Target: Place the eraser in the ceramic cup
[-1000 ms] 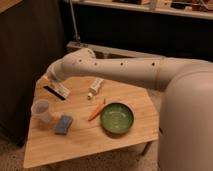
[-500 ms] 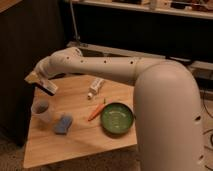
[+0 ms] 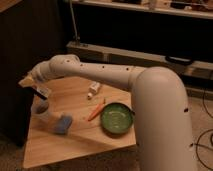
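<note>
The ceramic cup (image 3: 40, 109) stands upright near the left edge of the wooden table (image 3: 75, 142). My gripper (image 3: 31, 83) is at the far left, well above the cup and slightly behind it. It is shut on the eraser (image 3: 41, 92), a dark oblong block that hangs tilted with its lower end over the cup's rim. I cannot tell whether the eraser touches the rim. My white arm (image 3: 110, 77) reaches across the table from the right.
A blue pad (image 3: 63, 123) lies just right of the cup. An orange carrot (image 3: 95, 111) and a green bowl (image 3: 117, 119) lie mid-table. A white tube (image 3: 93, 89) lies further back. A dark cabinet (image 3: 20, 50) stands left of the table.
My gripper has carried the eraser a little further left and now holds it right over the cup. The cup and the other things have not moved.
</note>
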